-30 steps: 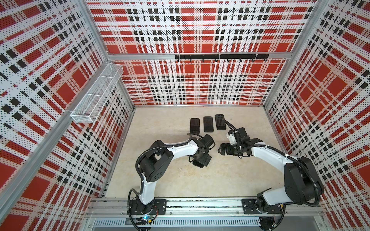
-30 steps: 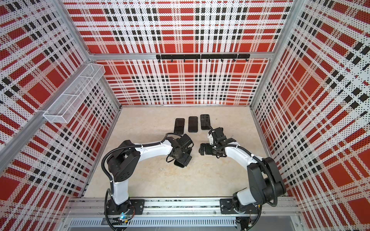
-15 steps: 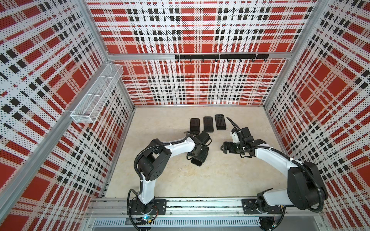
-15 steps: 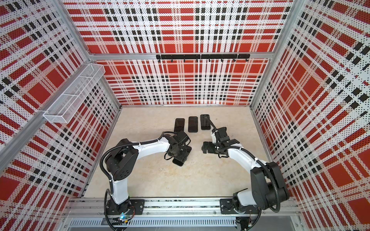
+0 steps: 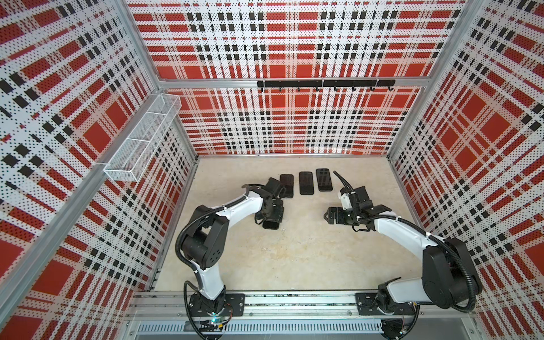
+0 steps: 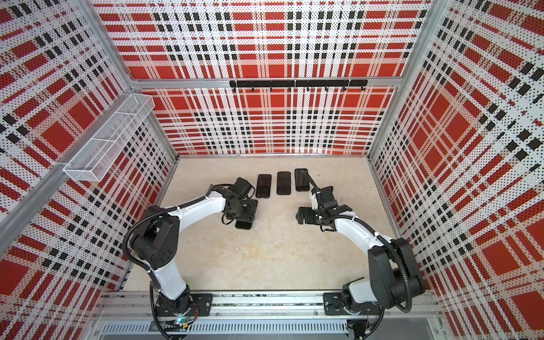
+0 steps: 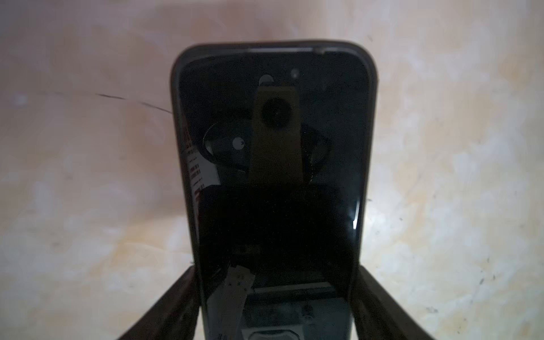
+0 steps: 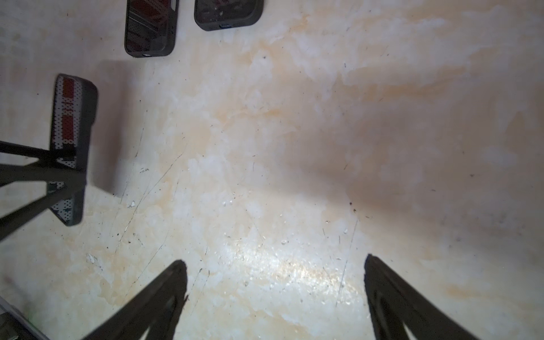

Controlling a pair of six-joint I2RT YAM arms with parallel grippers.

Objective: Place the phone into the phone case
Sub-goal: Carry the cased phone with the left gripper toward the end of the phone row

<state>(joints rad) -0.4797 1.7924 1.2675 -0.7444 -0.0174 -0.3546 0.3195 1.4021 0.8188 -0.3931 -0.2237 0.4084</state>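
Left gripper has slid sideways, away from the right gripper, since a second ago, and its jaws have drawn in. Phone now clamped between its fingers, glossy screen facing the wrist camera, pads on both long sides, far end sticking out past the fingertips, table right under it. Dark rim round the phone looks like the phone case, but view is dim, not certain. Three more phones lie in a row just beyond the left gripper, nearest one close beside its wrist. Right gripper well apart from the phone, jaws wide, hanging over the table, pointing toward the left gripper.
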